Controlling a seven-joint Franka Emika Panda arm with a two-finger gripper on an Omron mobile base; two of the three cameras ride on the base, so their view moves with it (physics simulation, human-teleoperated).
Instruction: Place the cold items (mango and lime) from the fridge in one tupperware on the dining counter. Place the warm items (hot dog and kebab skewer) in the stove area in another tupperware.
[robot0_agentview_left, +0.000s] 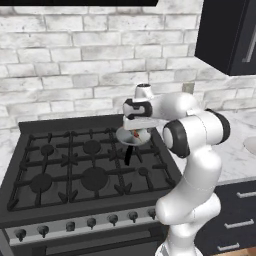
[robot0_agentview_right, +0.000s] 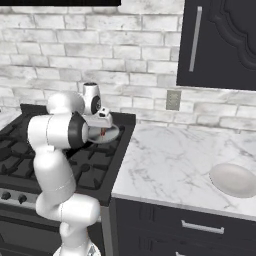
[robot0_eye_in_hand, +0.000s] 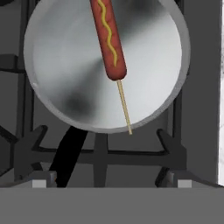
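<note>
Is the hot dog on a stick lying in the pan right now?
Yes. In the hand view the hot dog lies inside the round grey pan, its wooden stick reaching out past the pan's rim.

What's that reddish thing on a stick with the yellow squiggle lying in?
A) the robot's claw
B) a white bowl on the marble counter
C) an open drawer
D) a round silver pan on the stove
D: in the hand view the hot dog lies inside the round silver pan, which sits on the stove grates.
</note>
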